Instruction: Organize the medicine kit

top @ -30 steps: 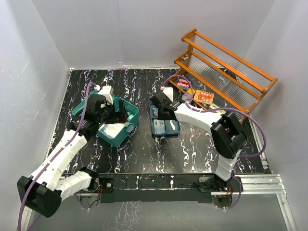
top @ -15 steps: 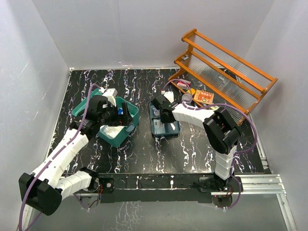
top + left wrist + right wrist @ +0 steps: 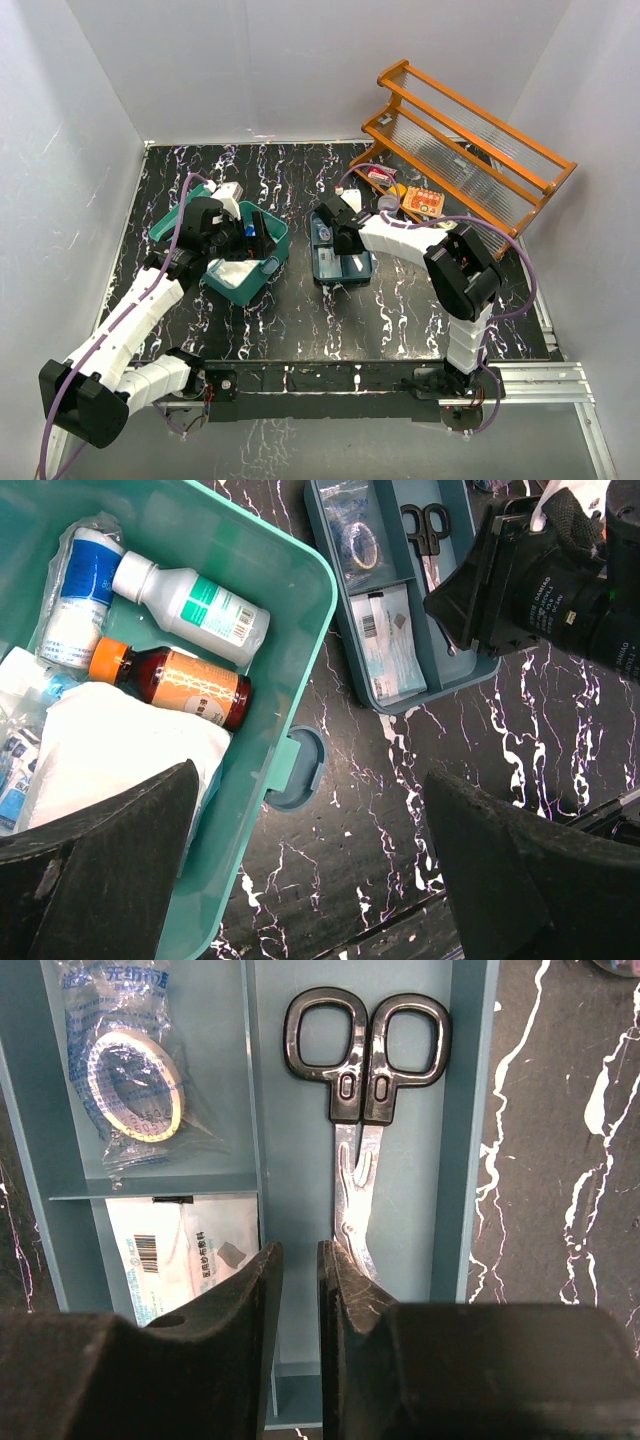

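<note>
1. Right side: over the last second the right arm folded its upper links in and carried the right claw (image 3: 293, 1260) down over the dark blue-teal divided plastic tray (image 3: 470, 1160). The top view shows no further shift in the last half-second.
2. Left side: the left claw (image 3: 310, 780) eased back a little but kept its station above the teal-green rectangular plastic medicine kit (image 3: 315, 620).
3. Tray, kit and their contents lie as they did a second ago. Judgement: a pick from the tray is being set up, and nothing has been transferred in this interval.
4. Right claw: the fingers are drawn almost together with a thin slit between them, and nothing shows in the slit. The black-handled steel scissors (image 3: 362, 1090) lie just ahead of it, blade tip meeting the right-hand finger. I cannot tell whether that tip is pinched.
5. Left claw: spread wide and holding nothing. The kit sits directly beneath it with its inside exposed. A white bottle with a green label (image 3: 190, 600), a brown bottle with an orange cap (image 3: 175, 685) and a white cloth pad (image 3: 110, 750) lie inside.
6. Pose: both forearms reach forward with wrists pitched down. The tray lies to the right of the left claw, apart from the kit.
</note>
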Robot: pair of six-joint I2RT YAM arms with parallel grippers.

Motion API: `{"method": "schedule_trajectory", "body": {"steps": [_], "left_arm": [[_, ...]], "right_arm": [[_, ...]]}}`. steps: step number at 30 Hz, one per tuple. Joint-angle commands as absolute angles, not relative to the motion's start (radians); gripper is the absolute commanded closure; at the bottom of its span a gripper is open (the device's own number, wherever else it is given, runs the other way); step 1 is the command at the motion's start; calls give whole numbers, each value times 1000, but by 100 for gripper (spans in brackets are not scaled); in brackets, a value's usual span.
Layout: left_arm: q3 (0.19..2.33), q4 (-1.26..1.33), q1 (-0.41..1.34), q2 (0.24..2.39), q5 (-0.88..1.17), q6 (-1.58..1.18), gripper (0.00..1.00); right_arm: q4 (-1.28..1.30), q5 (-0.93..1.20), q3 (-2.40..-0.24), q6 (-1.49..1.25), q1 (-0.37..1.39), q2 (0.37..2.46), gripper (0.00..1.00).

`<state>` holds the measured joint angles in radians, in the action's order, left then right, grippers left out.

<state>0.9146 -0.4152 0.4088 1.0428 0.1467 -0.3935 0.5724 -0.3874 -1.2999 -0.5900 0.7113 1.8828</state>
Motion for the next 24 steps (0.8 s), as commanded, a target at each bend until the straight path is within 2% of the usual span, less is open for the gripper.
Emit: {"method": "schedule_trajectory", "body": {"steps": [1,14,24], "left_arm": [[898,-401,407,1028,162,-393,7],[892,-395,407,1030,159,-389,7],[888,-390,407,1034,174,-397,7]], "right_arm": [[537,-368,-1340,-584,711,1845,80],[487,-396,-1304,-605,711,1762,78],[490,-349,-1324,-597,711,1869,86]]}}
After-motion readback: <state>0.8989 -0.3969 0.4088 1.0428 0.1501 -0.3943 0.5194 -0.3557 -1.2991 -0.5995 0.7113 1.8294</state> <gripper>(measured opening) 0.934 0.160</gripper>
